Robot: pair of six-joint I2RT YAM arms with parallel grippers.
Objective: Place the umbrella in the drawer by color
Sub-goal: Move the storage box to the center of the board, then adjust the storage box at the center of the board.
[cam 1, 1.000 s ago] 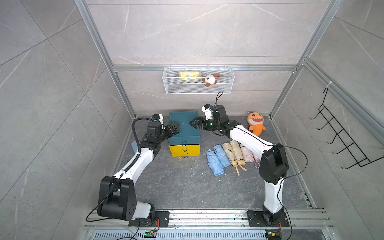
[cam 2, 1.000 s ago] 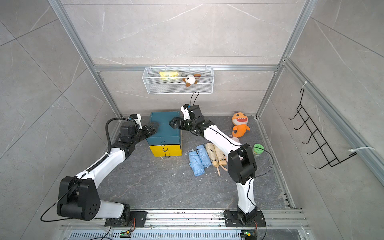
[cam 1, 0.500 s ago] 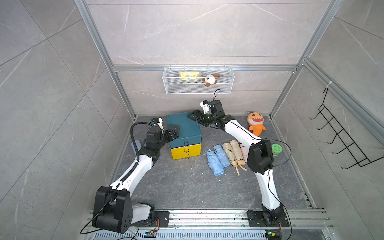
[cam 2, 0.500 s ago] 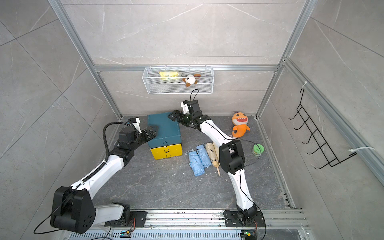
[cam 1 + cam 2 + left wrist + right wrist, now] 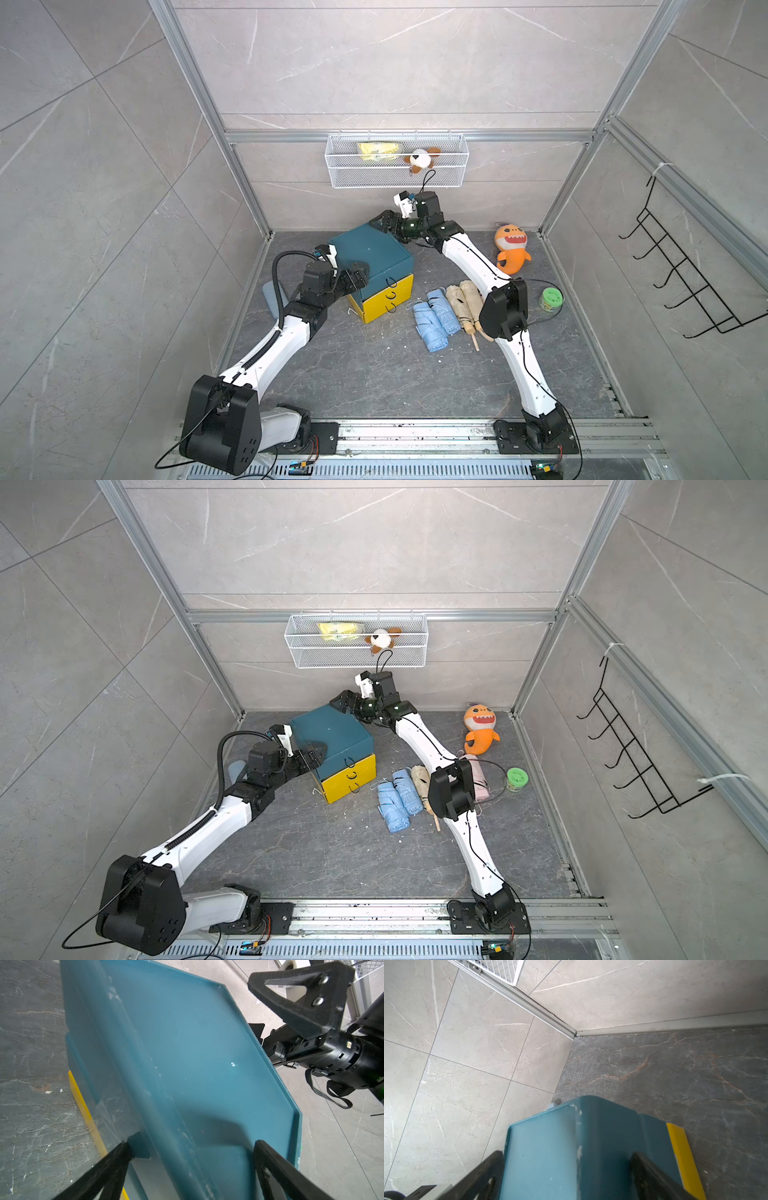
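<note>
Three-drawer unit (image 5: 370, 253), teal over yellow, on the floor (image 5: 374, 374) | blue umbrellas (image 5: 434, 322) and beige umbrellas (image 5: 461, 301) lying just beside it | left gripper (image 5: 353, 276) spread wide astride its near corner | right gripper (image 5: 386, 222) spread wide astride its far corner

We see the right gripper (image 5: 566, 1155) with its dark fingers (image 5: 481, 1174) spread wide astride a corner of the teal drawer unit (image 5: 542, 1157) at bottom centre of the frame, the yellow drawer (image 5: 683, 1153) edging lower right, grey floor (image 5: 675, 1076) beyond.
</note>
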